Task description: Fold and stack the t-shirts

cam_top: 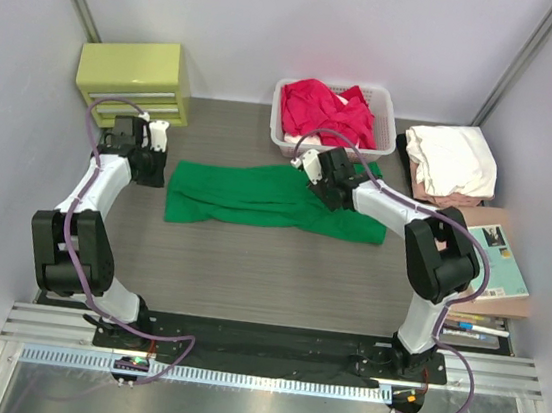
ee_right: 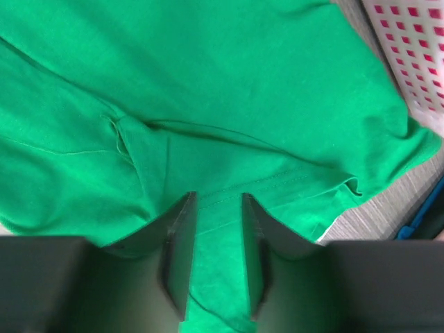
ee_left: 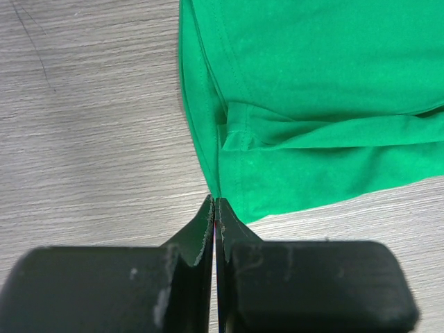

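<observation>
Half-parted, my right claw (ee_right: 215,201) is straddling the green t-shirt (cam_top: 257,196), whether pinching it I cannot tell, while my left claw (ee_left: 214,205) is sitting clenched at its corner; I am judging it only band-folded on the table (cam_top: 248,274), red t-shirts (cam_top: 319,106) waiting in the basket (cam_top: 389,120).

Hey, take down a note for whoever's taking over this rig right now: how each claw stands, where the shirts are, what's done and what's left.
Left claw: shut, tips at the left-end corner of the green t-shirt; I cannot tell if it pinches cloth.
Right claw: fingers apart astride green cloth toward the shirt's right end; grip unclear.
Green t-shirt: a long band on the table, fold unfinished.
Red t-shirts: heaped in the white basket.
Done: white t-shirt tops a pile at far right.
Left: probably finish the green fold, stack it, then fold the red ones.
</observation>
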Robot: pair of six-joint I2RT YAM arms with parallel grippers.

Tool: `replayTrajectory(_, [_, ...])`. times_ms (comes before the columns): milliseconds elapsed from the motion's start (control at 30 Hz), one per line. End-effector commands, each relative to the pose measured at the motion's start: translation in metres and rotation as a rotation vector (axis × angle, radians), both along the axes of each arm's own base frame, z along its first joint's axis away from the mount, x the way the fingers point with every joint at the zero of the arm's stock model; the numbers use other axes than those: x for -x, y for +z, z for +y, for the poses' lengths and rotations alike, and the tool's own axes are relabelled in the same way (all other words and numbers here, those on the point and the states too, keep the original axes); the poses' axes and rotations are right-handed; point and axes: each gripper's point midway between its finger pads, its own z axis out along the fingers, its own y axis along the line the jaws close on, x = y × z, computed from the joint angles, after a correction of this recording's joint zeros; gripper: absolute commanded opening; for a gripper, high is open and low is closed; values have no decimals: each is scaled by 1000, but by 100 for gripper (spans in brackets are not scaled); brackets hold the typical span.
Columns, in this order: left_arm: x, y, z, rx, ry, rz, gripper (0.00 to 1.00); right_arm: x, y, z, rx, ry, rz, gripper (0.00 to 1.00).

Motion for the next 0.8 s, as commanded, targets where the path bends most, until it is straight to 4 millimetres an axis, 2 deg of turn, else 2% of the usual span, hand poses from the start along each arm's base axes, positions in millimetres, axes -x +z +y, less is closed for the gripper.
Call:
replayTrajectory(0, [1, 12, 5, -35, -15, -36, 0, -12, 34, 10, -53, 5, -86, 43])
replayTrajectory(33, [2, 10, 6, -35, -14, -31, 0, -9, 34, 9, -54, 8, -84, 36])
replayTrajectory(67, [2, 8, 5, -32, -14, -25, 0, -7, 40, 7, -57, 3, -98, 19])
replayTrajectory(100, [2, 6, 4, -25, -17, -23, 0, -5, 41, 7, -59, 3, -99, 5])
replayTrajectory(133, [2, 5, 3, -22, -15, -22, 0, -3, 38, 4, -53, -2, -91, 1])
replayTrajectory(267, [1, 0, 0, 6, -4, -12, 0, 7, 38, 1, -56, 4, -85, 1])
replayTrajectory(300, [1, 0, 0, 7, -5, -12, 0, 11, 40, 3, -62, 12, -86, 3])
replayTrajectory(367, [1, -1, 0, 4, -1, -11, 0, 19, 33, 0, -51, 16, -68, 24])
replayTrajectory(400, [1, 0, 1, 1, -3, -13, 0, 22, 31, 2, -50, 24, -61, 41])
replayTrajectory(433, [1, 0, 2, -4, 1, -14, 2, 26, 26, 0, -38, 25, -50, 46])
replayTrajectory(500, [1, 0, 2, -9, -1, -14, 28, 30, 21, 0, -32, 30, -42, 54])
replayTrajectory(567, [0, 3, 5, -17, 8, -27, 55, 32, 16, 3, -25, 40, -39, 55])
replayTrajectory(633, [-1, 7, 6, -22, 24, -47, 65, 29, 13, 5, -22, 41, -41, 56])
replayTrajectory(767, [-3, 16, 11, -45, 42, -84, 68, 20, 8, 10, -14, 44, -44, 51])
